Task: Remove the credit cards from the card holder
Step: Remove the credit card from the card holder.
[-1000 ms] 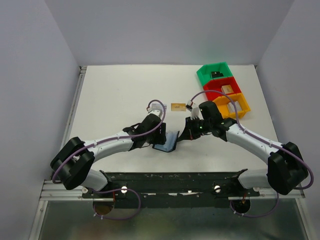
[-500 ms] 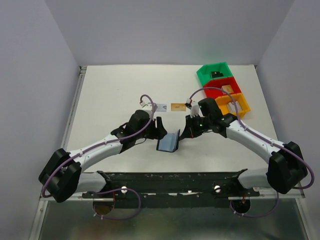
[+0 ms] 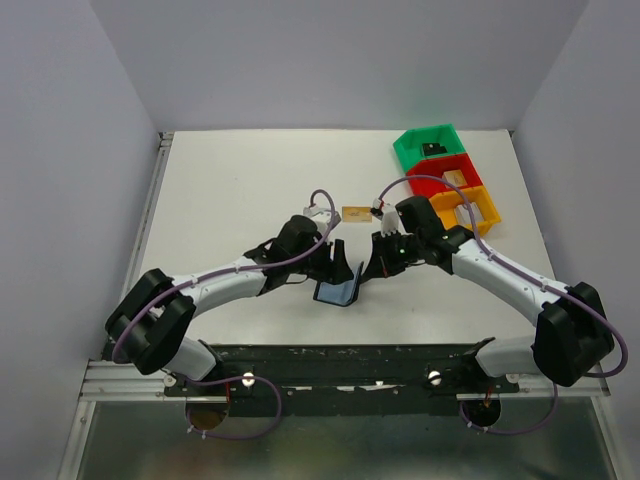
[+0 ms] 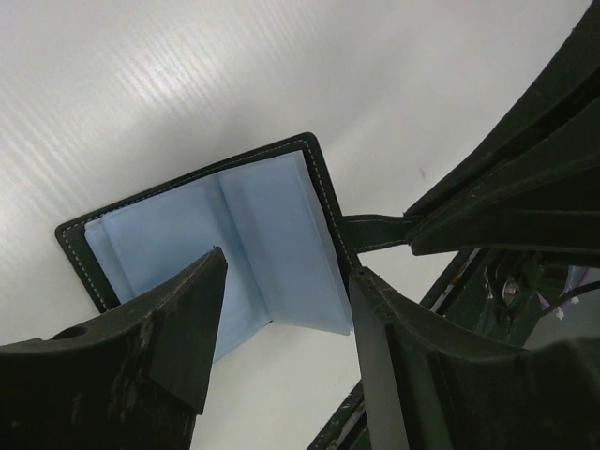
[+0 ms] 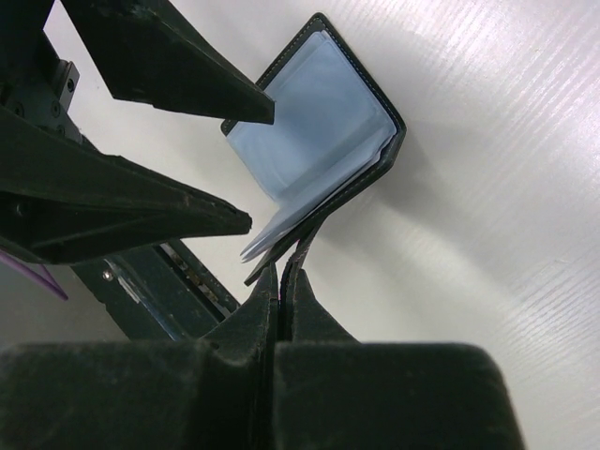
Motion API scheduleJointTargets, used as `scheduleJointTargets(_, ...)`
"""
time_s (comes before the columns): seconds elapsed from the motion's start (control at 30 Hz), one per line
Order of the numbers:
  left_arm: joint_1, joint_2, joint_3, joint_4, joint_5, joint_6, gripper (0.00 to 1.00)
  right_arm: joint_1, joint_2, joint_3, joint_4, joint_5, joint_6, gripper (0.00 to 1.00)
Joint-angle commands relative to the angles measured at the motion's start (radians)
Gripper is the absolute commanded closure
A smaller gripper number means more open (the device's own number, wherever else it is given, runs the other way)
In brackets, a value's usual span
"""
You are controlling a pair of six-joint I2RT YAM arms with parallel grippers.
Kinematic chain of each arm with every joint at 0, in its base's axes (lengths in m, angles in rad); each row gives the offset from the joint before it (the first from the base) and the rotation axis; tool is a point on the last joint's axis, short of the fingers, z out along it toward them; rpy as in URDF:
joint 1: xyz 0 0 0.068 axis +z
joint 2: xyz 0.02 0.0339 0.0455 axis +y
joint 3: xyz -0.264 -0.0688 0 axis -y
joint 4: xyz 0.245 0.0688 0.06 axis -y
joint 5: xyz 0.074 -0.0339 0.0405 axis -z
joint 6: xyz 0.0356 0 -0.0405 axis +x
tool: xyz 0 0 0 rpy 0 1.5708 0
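Note:
The card holder (image 3: 338, 291) stands half open at the table's middle, a black bifold with blue-grey pockets (image 4: 234, 220). My right gripper (image 3: 379, 267) is shut on its little strap tab (image 5: 298, 251) and keeps one flap raised. My left gripper (image 3: 336, 262) hangs open just over the pockets, one finger above the blue leaves (image 5: 319, 131) and the other by the cover's edge near the tab (image 4: 375, 230); nothing is between its fingers (image 4: 202, 309). One gold-orange credit card (image 3: 354, 213) lies flat on the table behind the holder. No card shows inside the pockets from here.
Green (image 3: 430, 148), red (image 3: 450, 178) and orange (image 3: 465, 210) bins with small items stand in a row at the back right, close behind my right arm. The black rail (image 3: 340, 355) of the arm bases runs along the near edge.
My left gripper pulled back to the left half a second ago and has now swung right again, up to the holder's open side. The right gripper has stayed shut on the strap tab.

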Motion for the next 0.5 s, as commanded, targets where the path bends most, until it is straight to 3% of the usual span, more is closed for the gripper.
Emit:
scheduleJointTargets(0.0,-0.020,0.031,0.053,0.004,0.041,0.033,0.33,-0.003,0.012,0.031,-0.011,0.004,-0.016,1.00)
scheduleJointTargets(0.47,-0.052,0.077,0.053,-0.021,-0.015,0.029,0.35,-0.003,0.006,0.025,-0.004,-0.003,-0.018,1.00)
